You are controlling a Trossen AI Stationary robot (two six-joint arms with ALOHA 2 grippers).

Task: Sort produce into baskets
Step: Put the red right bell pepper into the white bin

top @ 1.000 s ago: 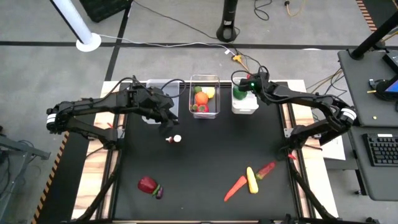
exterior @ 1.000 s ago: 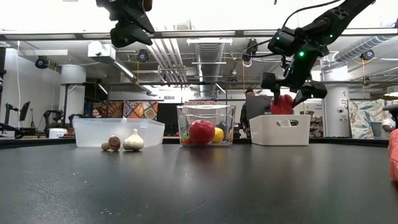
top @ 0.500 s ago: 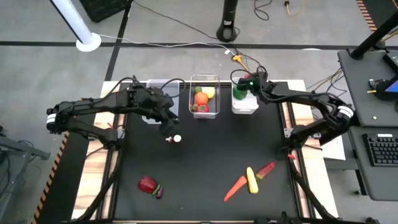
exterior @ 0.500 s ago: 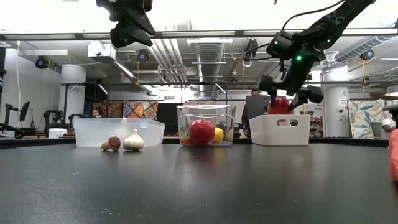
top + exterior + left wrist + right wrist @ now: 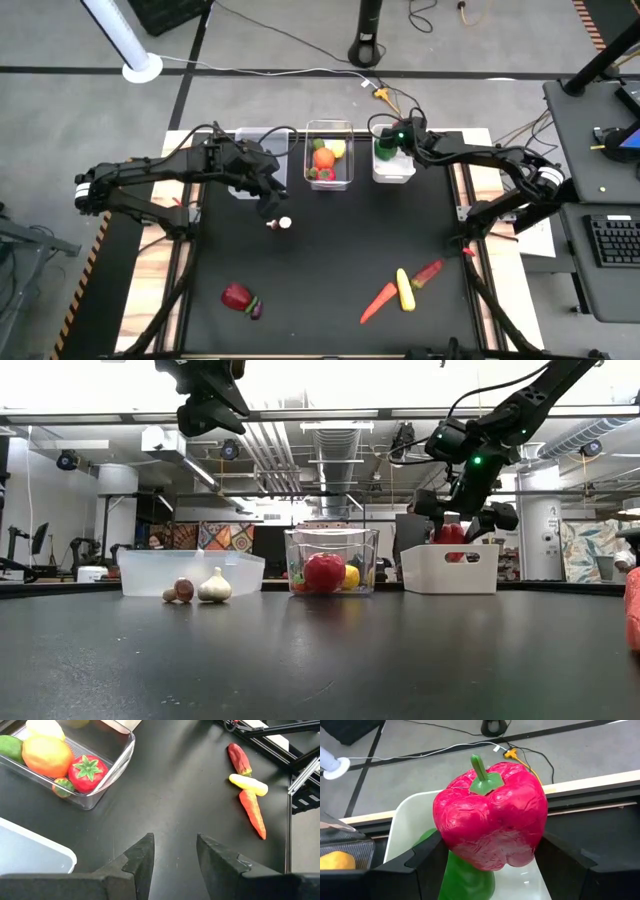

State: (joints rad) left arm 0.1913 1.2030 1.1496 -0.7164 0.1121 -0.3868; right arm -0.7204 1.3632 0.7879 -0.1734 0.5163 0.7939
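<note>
Above white bin (image 5: 393, 168), right pincer (image 5: 466, 520) raised.

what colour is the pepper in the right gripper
Red pepper with a green stem, clearest in the right wrist view.

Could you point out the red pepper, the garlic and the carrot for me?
red pepper (image 5: 492, 820), right wrist view, middle of its red body
garlic (image 5: 214, 588), low view, middle of the white bulb
carrot (image 5: 252, 813), left wrist view, middle of its orange length

The table's (image 5: 330, 250) middle lies bare between the garlic (image 5: 284, 224) and the carrot (image 5: 378, 302).
</note>
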